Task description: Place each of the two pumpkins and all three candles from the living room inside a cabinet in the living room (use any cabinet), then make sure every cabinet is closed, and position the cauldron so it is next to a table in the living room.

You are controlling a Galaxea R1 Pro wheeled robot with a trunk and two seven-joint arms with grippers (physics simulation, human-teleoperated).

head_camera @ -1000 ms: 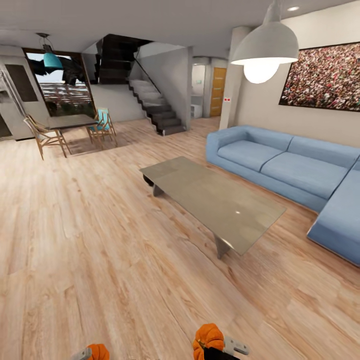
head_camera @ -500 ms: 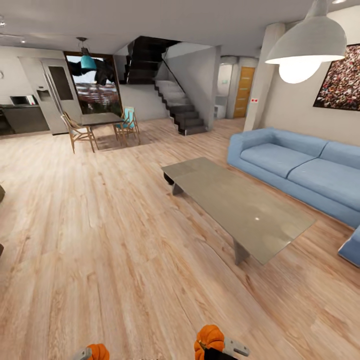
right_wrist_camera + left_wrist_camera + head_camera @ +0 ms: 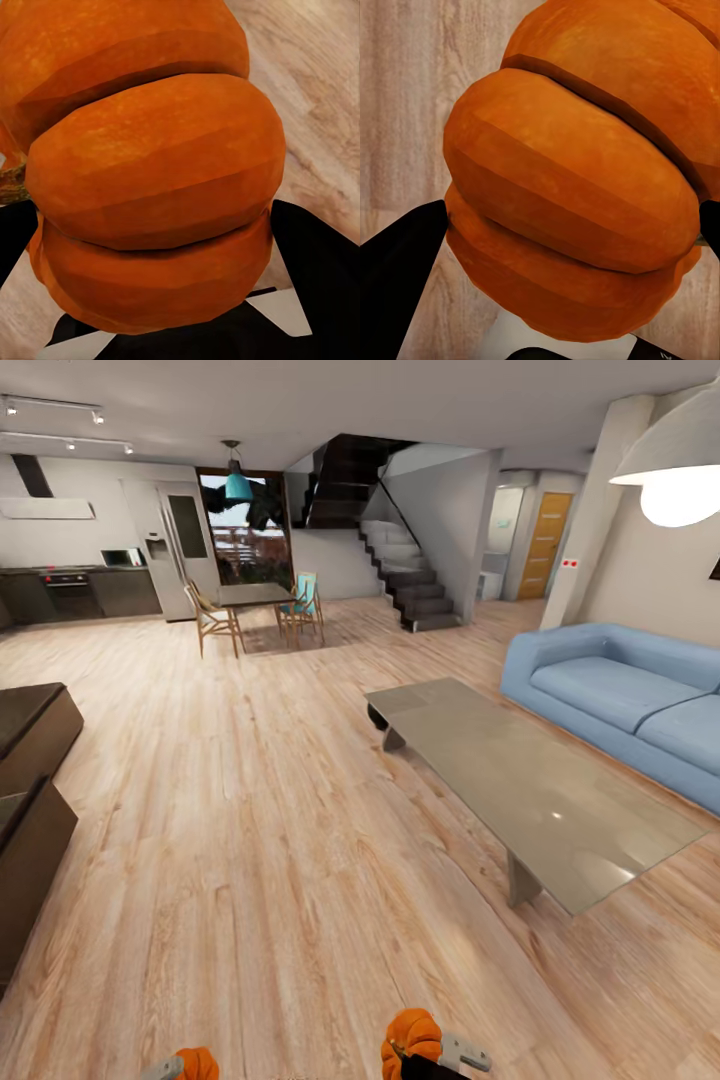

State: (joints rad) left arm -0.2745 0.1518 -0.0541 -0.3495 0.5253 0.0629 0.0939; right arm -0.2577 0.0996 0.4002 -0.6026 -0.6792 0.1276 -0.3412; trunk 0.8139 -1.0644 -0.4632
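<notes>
Two pumpkins are riding along, one in each gripper, low at the near edge of the head view. Going from big to small: the wooden floor is stretching across the room in long pale planks. One blue sofa is sitting at the right, soft and puffy. One long low table is standing beside it, flat and shiny grey. At the left edge, the dark brown cabinet is showing two boxy parts. Far back, a small dining table is standing with chairs around it.

The left pumpkin is sitting between the black fingers of the left gripper, which is squeezing it from both sides. The right pumpkin is sitting in the right gripper, clamped between its black fingers. Both pumpkins are round, bright orange and bumpy with deep ribs. A short brown stem is poking out of the right one.
</notes>
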